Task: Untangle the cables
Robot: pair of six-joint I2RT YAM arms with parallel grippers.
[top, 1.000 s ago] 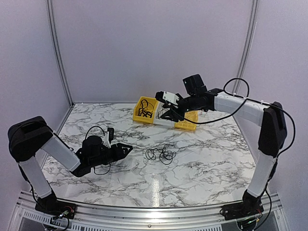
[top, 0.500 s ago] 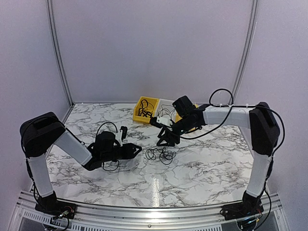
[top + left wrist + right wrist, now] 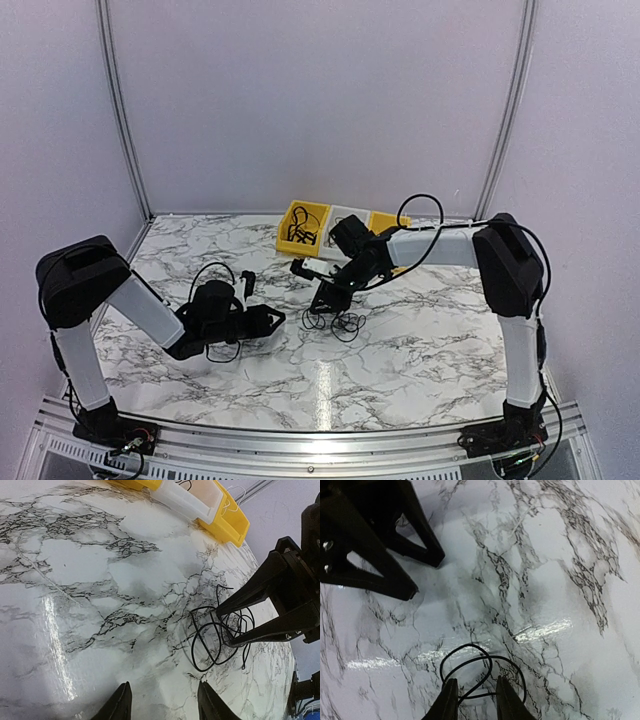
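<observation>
Where the marble table (image 3: 430, 345) meets the back wall at 12 o'clock sits a row of yellow and white bins (image 3: 292, 247). Left gripper (image 3: 268, 318): jaws roughly half open, empty, at 9 o'clock of the cables (image 3: 340, 323), which lie loose near table centre. Right gripper (image 3: 324, 305): jaws narrowly apart, tips straddling one cable loop, no pinch visible.

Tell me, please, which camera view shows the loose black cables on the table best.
The left wrist view: the cables lie there whole, loop by loop, at the right hand. The top external view shows them small. The right wrist view shows only some loops between its fingers.
</observation>
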